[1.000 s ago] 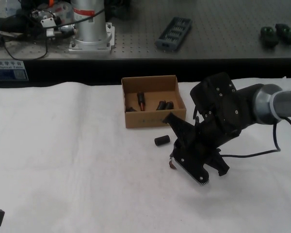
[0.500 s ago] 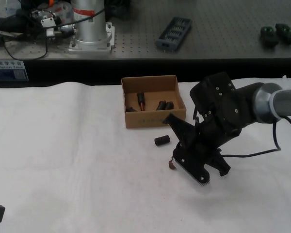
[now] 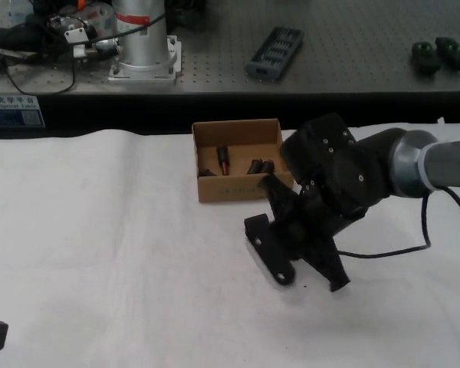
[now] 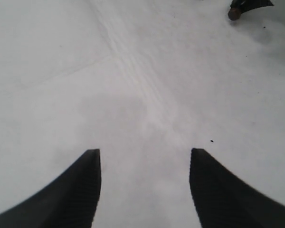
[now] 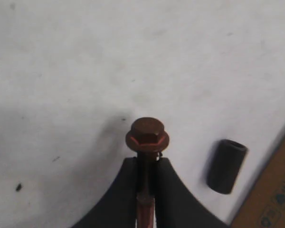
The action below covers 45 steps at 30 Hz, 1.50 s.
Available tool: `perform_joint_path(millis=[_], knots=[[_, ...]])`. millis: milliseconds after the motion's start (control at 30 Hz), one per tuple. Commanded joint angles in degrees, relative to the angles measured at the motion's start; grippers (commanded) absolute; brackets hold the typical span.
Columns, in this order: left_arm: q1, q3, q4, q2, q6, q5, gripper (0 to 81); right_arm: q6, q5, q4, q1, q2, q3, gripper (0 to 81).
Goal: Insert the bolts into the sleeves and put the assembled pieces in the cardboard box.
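A: What sits closest?
B: The left hand (image 4: 145,152), at the near left edge of the table. Its fingers are spread wide with nothing between them, over the wrinkled white cloth (image 3: 100,253) that covers the table.
A: And the other arm?
B: Farther in and to the right, the right hand (image 5: 146,164) is pinched tight on the shank of a copper-coloured hex-headed metal bolt (image 5: 147,134). The head sticks out just past the fingertips. Whether it touches the cloth I cannot tell.
A: Where is the sleeve?
B: A short black tubular sleeve (image 5: 226,166) lies on its side on the cloth. It is near the bolt head but apart from it, between the bolt and a corner of the box.
A: The box itself?
B: The open brown cardboard box (image 3: 238,188) sits on the cloth just beyond the right hand. Several dark pieces (image 3: 261,165) lie inside, and one shows a reddish bolt end (image 3: 223,159).
A: Behind that?
B: A grey perforated metal surface (image 3: 330,46) carrying a silver post base (image 3: 143,46) and a black ribbed tray (image 3: 274,51)
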Motion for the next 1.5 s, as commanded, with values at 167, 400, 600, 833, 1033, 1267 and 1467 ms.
perform_joint_path(millis=[167,400,600,833,1033,1267,1467], knots=[[0.1,-0.2,-0.4,-0.5,-7.9,2.2,40.7,35.5,-1.2,4.0,1.0,-12.4,-0.2,2.9],[-1.0,-2.1,-0.5,6.0,-8.6,6.4,40.7,52.5,-4.8,19.6,1.0,-23.5,-0.2,2.9],[-6.9,-7.5,-4.1,22.2,-2.4,7.1,40.7,59.4,-8.0,26.9,1.0,-30.7,1.0,2.9],[-14.8,-20.7,-11.6,46.9,4.6,4.2,40.7,65.6,-8.6,30.4,1.0,-38.1,4.3,2.9],[-18.8,-35.6,-12.6,64.6,15.3,-0.6,40.7,65.6,-8.6,34.9,1.0,-42.7,5.8,2.9],[-20.4,-48.4,-15.3,80.4,19.5,-1.1,40.7,65.6,-8.6,35.5,1.0,-44.1,5.8,2.9],[-20.5,-54.4,-15.3,87.8,22.7,1.0,40.7,65.6,-8.6,35.1,1.0,-44.1,7.4,2.9]])
